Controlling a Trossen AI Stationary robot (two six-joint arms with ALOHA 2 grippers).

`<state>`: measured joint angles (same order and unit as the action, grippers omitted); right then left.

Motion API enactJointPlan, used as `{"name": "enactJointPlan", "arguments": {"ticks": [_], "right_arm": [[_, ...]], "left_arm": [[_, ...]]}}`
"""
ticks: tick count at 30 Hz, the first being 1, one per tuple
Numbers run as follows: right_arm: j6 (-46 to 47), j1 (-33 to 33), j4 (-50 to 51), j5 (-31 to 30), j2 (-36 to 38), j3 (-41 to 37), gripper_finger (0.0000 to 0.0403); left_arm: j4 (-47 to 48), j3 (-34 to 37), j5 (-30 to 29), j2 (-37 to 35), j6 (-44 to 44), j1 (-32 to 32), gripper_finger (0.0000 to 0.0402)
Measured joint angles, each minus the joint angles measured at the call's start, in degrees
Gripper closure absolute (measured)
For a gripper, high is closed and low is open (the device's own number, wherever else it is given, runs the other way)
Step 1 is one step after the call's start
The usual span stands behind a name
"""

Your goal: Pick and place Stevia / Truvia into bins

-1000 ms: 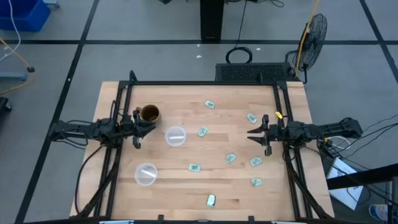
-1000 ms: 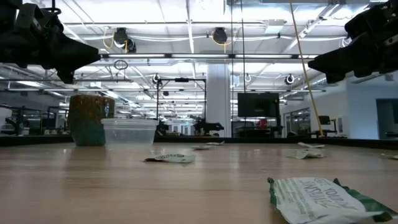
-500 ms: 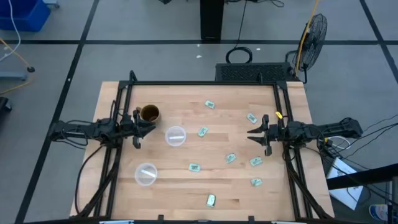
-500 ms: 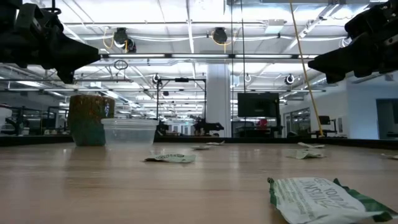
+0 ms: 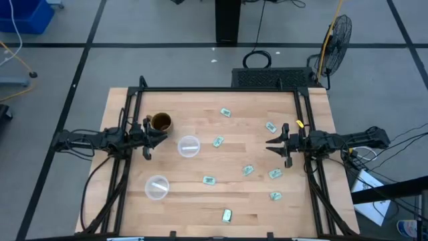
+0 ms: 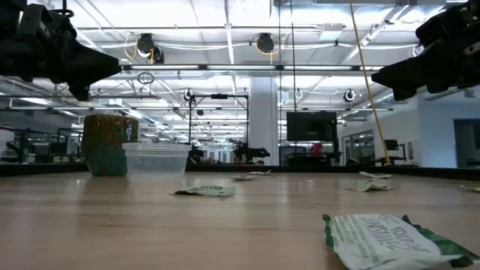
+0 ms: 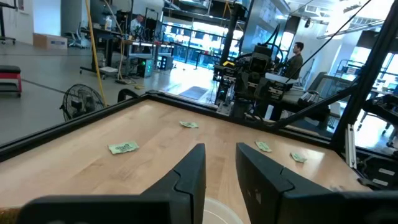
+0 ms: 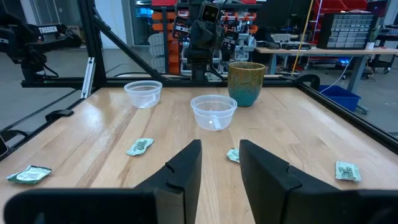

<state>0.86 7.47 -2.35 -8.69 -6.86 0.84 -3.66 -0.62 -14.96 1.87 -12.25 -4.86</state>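
The left gripper (image 5: 148, 138) hangs above the left edge of the table (image 5: 200, 194), its two dark fingers (image 7: 189, 177) parted with nothing between them. Just beside its tips, a little toward the far edge, stands a brown mug (image 5: 160, 122). Directly ahead of it, close by, sits one clear bin (image 5: 188, 146), upright with its whitish rim up; the second bin (image 5: 157, 187) stands off to the gripper's side, nearer the front edge of the table and well apart from the first.

The right gripper (image 5: 277, 143) hovers over the opposite side, facing the left one across the table, released as well, fingers (image 8: 183, 171) spread and holding nothing. The Stevia packets lie scattered flat on the wood around and beyond it. One packet (image 5: 270, 127) lies just beside it toward the far edge, another (image 5: 274, 173) near it toward the front, and a third (image 5: 275, 196) farther front still. Ahead of this gripper, toward the table's middle, rest a packet (image 5: 248, 170) and, farther on, one (image 5: 209, 179) lying between it and the nearer-front bin. Another packet (image 5: 218, 141) sits just beside the bin that stands before the left gripper. One (image 5: 226, 112) lies off near the far edge, and one (image 5: 227, 215) by the front edge.

From table height, that front packet (image 6: 390, 240) looms crumpled and green-edged, with the mug (image 6: 107, 144) and a bin (image 6: 155, 160) side by side in the distance. Both bins look empty.
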Motion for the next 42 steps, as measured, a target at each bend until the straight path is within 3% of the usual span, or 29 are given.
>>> {"name": "enactJointPlan", "arguments": {"ticks": [32, 38, 42], "right_arm": [[0.0, 0.0, 0.0, 0.0, 0.0, 0.0, 0.0300], [0.0, 0.0, 0.0, 0.0, 0.0, 0.0, 0.0300], [0.0, 0.0, 0.0, 0.0, 0.0, 0.0, 0.0300]], "left_arm": [[0.0, 0.0, 0.0, 0.0, 0.1, 0.0, 0.0309], [0.0, 0.0, -1.5, 0.0, 10.2, 0.0, 0.0309], [0.0, 0.0, -1.6, 0.0, 10.7, 0.0, 0.0309]]}}
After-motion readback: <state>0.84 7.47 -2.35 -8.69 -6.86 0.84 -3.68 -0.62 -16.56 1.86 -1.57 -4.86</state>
